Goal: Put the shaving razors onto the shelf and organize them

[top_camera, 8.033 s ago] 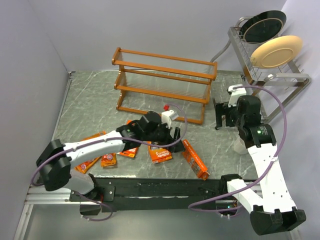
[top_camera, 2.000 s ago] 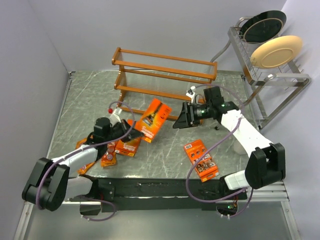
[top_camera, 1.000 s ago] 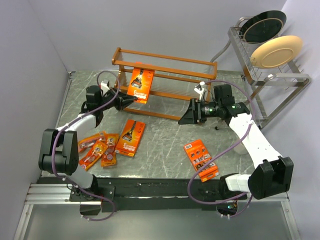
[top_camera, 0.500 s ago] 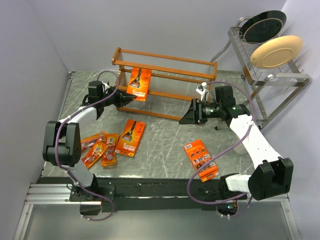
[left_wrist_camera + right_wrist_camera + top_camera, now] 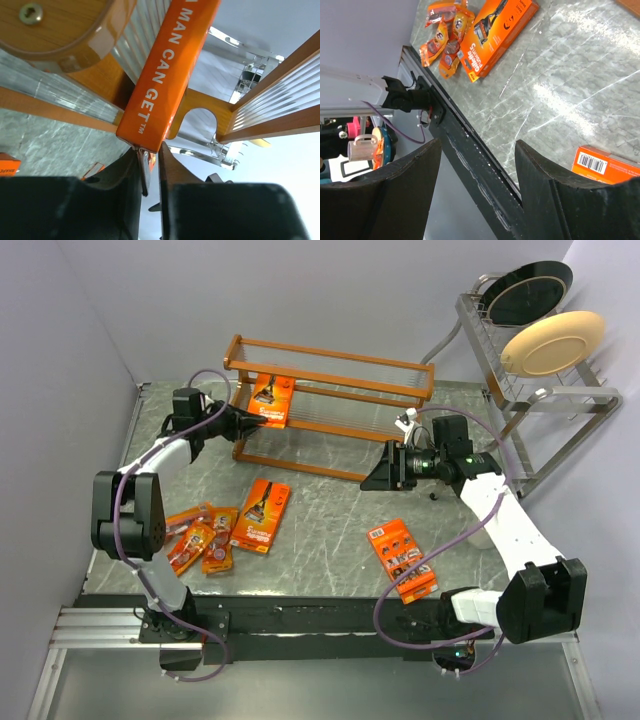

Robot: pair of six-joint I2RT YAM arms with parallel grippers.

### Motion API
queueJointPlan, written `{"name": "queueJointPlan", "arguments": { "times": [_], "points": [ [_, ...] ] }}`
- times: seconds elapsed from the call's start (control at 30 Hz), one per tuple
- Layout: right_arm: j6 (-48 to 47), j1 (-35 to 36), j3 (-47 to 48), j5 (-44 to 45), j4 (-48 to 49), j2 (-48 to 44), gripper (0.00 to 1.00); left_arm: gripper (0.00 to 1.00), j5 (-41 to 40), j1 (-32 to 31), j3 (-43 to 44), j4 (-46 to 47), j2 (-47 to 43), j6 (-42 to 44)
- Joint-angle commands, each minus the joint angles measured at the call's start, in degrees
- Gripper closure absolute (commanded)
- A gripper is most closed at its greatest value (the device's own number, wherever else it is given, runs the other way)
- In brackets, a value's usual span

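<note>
The left gripper (image 5: 149, 156) is at the left end of the shelf (image 5: 330, 370), which stands by the back edge of the desk (image 5: 330, 505). One razor pack (image 5: 167, 75) leans on the clear rods there. The fingers sit close on both sides of its thin edge, but I cannot tell if they pinch it. The right gripper (image 5: 477, 150) is spread wide and holds nothing. So one pack is at the shelf, and five wait on the desk: a big pack (image 5: 260, 515) in the middle, three small packs (image 5: 200, 540) near the left edge, and a last pack (image 5: 403, 560) by the front edge.
</note>
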Motion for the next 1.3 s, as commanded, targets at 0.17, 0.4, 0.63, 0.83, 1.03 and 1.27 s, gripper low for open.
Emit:
{"name": "queueJointPlan", "arguments": {
  "times": [0.17,0.4,0.63,0.83,1.03,1.27],
  "points": [
    [0.83,-0.75,-1.93,-0.18,2.78,-1.48,0.32,0.92,3.36,0.08,-0.22,2.85,-0.38,3.29],
    [0.66,-0.92,-2.11,-0.70,3.30,-1.56,0.32,0.33,1.52,2.28,-2.68,0.66,-2.83,3.63],
    [-0.83,-1.19,-3.07,-2.02,2.78,-3.50,0.34,0.00,3.27,5.00,-8.73,-0.37,-13.81,16.18],
    [1.79,-0.31,-8.33,1.31,9.41,-7.10,0.32,0.01,-0.58,5.71,-20.23,-23.24,-29.10,34.46],
    [14.43,15.40,-14.93,10.96,29.34,-3.33,0.31,0.01,-13.06,4.21,-28.85,-24.41,-31.23,41.08],
    [29.66,28.69,-15.39,25.75,46.45,12.11,0.31,0.02,-13.95,0.70,-29.93,-13.15,-22.02,41.51]
  ]
}}
